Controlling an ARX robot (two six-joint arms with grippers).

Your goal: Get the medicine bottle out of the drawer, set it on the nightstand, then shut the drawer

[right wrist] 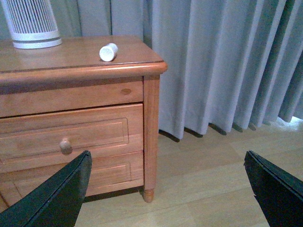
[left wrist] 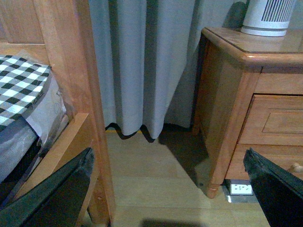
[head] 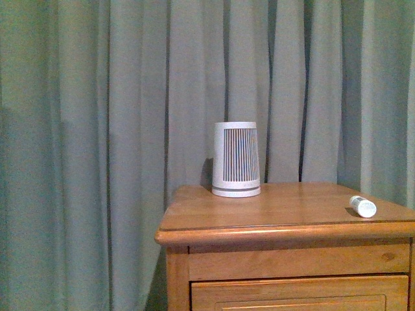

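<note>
With the medicine bottle (right wrist: 108,52) lying on the nightstand (right wrist: 71,64) top at the right, both our grippers (right wrist: 168,187) spread empty, we judge only checking the drawer (right wrist: 71,137) sits flush remains.

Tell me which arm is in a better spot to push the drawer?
The right arm. Its open end effector faces the drawer front and its knob. The left end effector points at the floor beside the nightstand, by the bed. The medicine bottle already lies on the nightstand top.
</note>
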